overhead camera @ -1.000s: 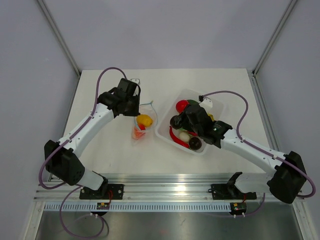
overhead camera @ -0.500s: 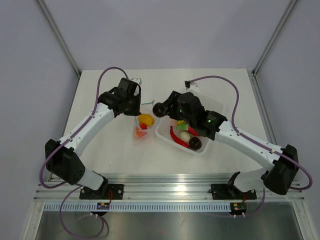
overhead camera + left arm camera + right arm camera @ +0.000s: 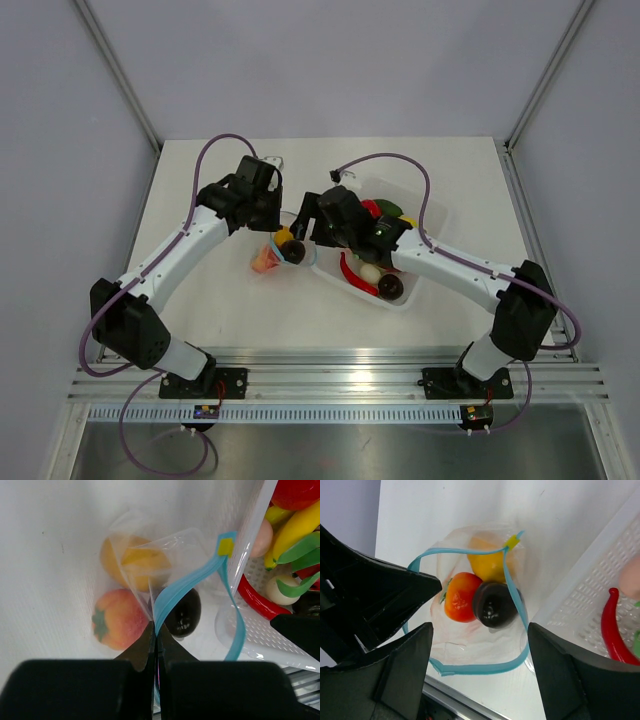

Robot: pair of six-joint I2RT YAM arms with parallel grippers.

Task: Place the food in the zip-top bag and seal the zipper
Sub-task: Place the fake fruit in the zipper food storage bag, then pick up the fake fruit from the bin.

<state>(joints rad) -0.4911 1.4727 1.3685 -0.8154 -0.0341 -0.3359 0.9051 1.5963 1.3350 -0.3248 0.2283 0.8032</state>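
Over the zip-top bag [image 3: 470, 650] mouth, both arms crowd in.
My left fingers [image 3: 152, 636] pinch the zipper [image 3: 180, 587] shut between them; my right fingers [image 3: 417, 645] hang spread above the dark fruit [image 3: 492, 605] lying inside. The white tray [image 3: 580, 605] presses at the bag's 3 o'clock on the table [image 3: 200, 290].

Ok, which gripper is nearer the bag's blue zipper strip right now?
Left. The left gripper is pinched shut on the zipper strip; the right gripper hovers open above it.
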